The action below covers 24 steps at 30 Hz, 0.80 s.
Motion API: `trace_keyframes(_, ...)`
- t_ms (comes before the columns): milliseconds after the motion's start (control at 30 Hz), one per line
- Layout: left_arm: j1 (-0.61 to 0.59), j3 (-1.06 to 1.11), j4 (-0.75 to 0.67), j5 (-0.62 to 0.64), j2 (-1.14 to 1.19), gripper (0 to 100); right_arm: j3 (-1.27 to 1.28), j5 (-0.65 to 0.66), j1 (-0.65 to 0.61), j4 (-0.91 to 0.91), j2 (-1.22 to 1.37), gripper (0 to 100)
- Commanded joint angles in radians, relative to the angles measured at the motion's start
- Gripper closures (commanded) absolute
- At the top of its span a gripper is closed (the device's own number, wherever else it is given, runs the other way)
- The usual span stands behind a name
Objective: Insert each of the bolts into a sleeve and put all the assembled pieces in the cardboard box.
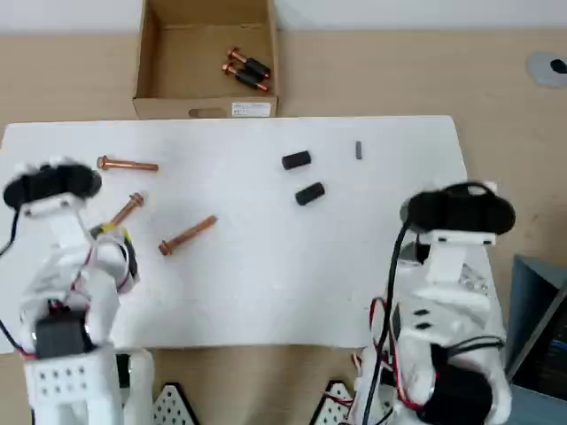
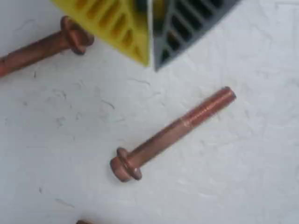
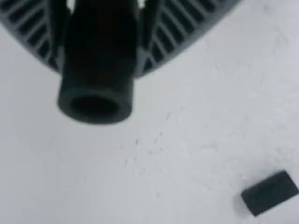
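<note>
I am seeing the left claw [image 2: 150, 59] pressed closed, its yellow finger [image 2: 110, 25] and grey finger [image 2: 198, 21] meeting at the tip with nothing between them. It is hanging over the white mat [image 1: 266, 283] among the bolts. The head of the first bolt [image 2: 42, 49] is lying close beside the yellow finger, and the second bolt [image 2: 173, 133] is lying loose, a little apart from the tip. From the high camera I am counting three bare bolts on the left part of the mat, with the third bolt [image 1: 128, 165] lying nearest the box [image 1: 142, 62].

The right claw [image 3: 100, 51] is gripping the held sleeve [image 3: 96, 93], clamped against its sides, with the open bore facing the wrist camera and the mat below it. The right arm [image 1: 456, 212] is sitting over the mat's right edge. The upper sleeve [image 1: 296, 160] and lower sleeve [image 1: 309, 193] are lying loose near the mat's middle, close together but not touching. A small grey piece [image 1: 359, 150] is lying near them.

The box is standing at the mat's far edge, and two assembled pieces [image 1: 251, 65] are lying side by side inside it.
</note>
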Motion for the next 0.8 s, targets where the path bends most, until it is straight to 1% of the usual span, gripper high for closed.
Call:
trace_keyframes(0, 0.003, -0.167, 0.005, -0.068, 0.214, 100, 0.024, -0.005, 0.013, -0.035, -0.054, 98.9)
trace_keyframes(100, 0.005, -0.249, 0.055, -0.203, 0.372, 100, 0.027, -0.008, 0.018, -0.035, -0.064, 98.9)
trace_keyframes(233, 0.002, -0.358, 0.107, -0.339, 0.562, 100, 0.027, -0.009, 0.018, -0.035, -0.065, 98.9)
trace_keyframes(367, -0.046, -0.493, 0.146, -0.471, 0.736, 100, 0.044, -0.009, 0.018, -0.035, -0.071, 98.9)
trace_keyframes(467, -0.081, -0.578, 0.149, -0.531, 0.868, 100, 0.047, -0.011, 0.019, -0.035, -0.073, 98.9)
trace_keyframes(533, -0.091, -0.637, 0.175, -0.56, 0.958, 100, 0.047, -0.011, 0.019, -0.034, -0.073, 98.9)
trace_keyframes(767, -0.086, -0.907, 0.387, -0.704, 1.271, 98, 0.047, -0.017, 0.019, -0.035, -0.073, 98.9)
